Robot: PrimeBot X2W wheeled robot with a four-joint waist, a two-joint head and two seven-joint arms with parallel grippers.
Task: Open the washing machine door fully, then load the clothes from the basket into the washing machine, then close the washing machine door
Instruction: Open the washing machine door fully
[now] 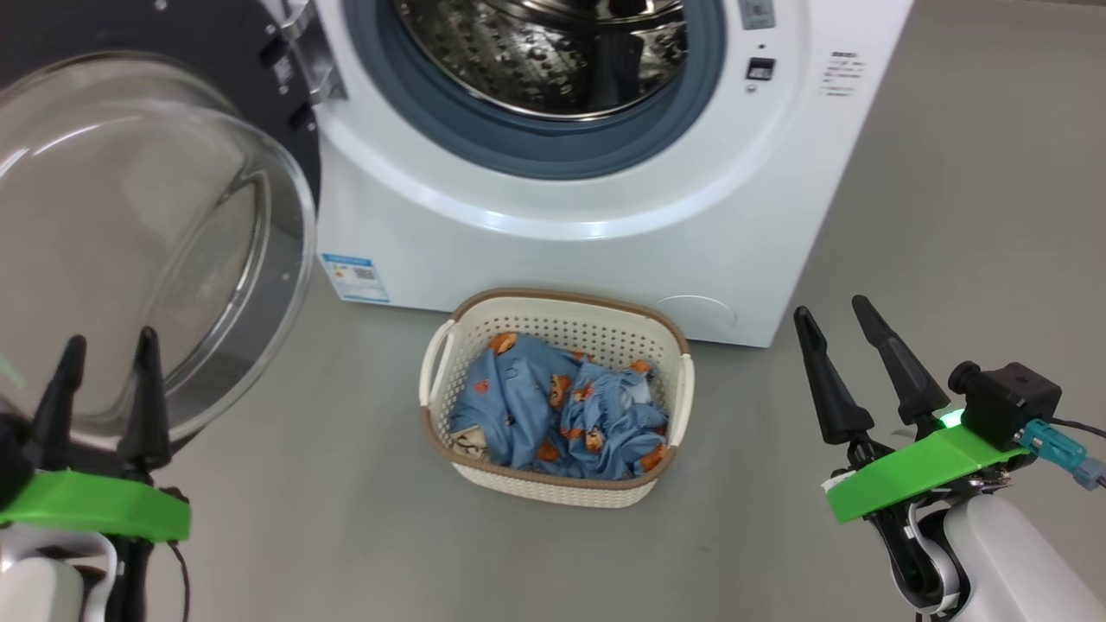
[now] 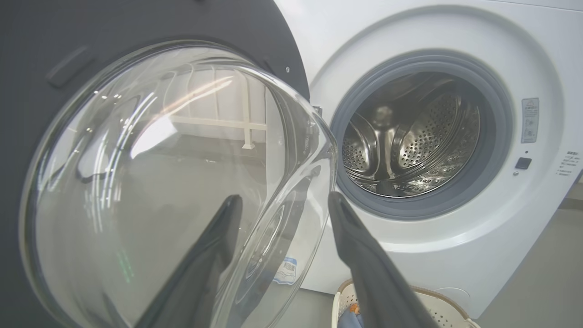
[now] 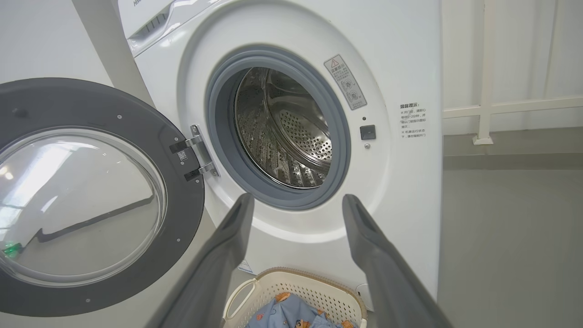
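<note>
Warning-triangle label [image 3: 345,82] on washing machine [image 3: 403,59] (print unreadable).

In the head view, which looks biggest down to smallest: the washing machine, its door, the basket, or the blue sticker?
1. washing machine
2. door, though being nearer the camera enlarges it
3. basket
4. blue sticker

Glossy smooth white casing on the washing machine [image 1: 605,250], shiny perforated steel drum [image 3: 291,136], matt grey rubber ring [image 3: 221,136]; clear smooth glass, matt dark rim on the washing machine door [image 3: 82,200]; perforated cream plastic basket [image 1: 562,333]; soft crumpled cloth clothes [image 1: 553,415]
</note>
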